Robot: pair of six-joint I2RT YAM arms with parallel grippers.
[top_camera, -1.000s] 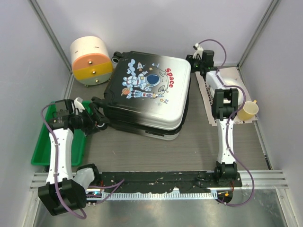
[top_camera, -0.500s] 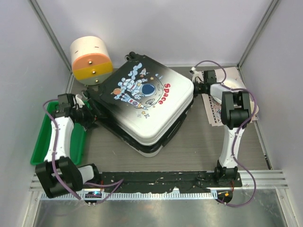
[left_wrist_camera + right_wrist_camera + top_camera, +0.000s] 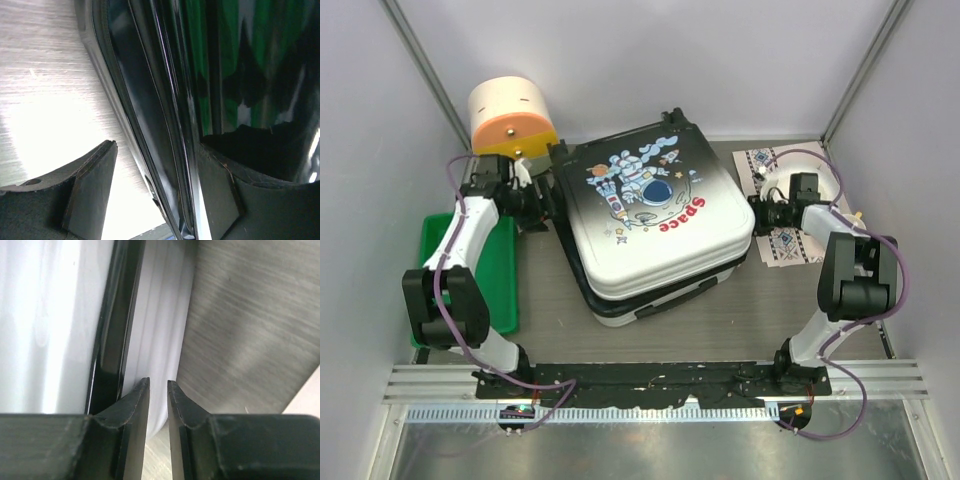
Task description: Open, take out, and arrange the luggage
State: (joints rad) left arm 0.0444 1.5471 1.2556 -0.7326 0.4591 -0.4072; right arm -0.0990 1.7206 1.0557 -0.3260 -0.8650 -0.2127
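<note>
The luggage (image 3: 655, 215) lies flat and closed mid-table, its astronaut "Space" print facing up, black end far, white end near. My left gripper (image 3: 548, 203) is at its far-left edge. In the left wrist view the left gripper (image 3: 157, 145) is open, with the black shell's seam (image 3: 150, 100) running between the jaws; the right finger (image 3: 220, 195) lies against the shell. My right gripper (image 3: 756, 210) is at the right edge. In the right wrist view it (image 3: 158, 382) is nearly shut, empty, beside the white shell (image 3: 155, 315).
A cream-and-orange cylinder (image 3: 512, 118) stands at the far left, just behind the left gripper. A green tray (image 3: 500, 290) lies along the left side under the left arm. A patterned cloth (image 3: 786, 246) lies at the right, under the right arm.
The luggage has turned clockwise on the table. My left gripper has moved farther away along its left edge, and my right gripper has come nearer along its right edge.
</note>
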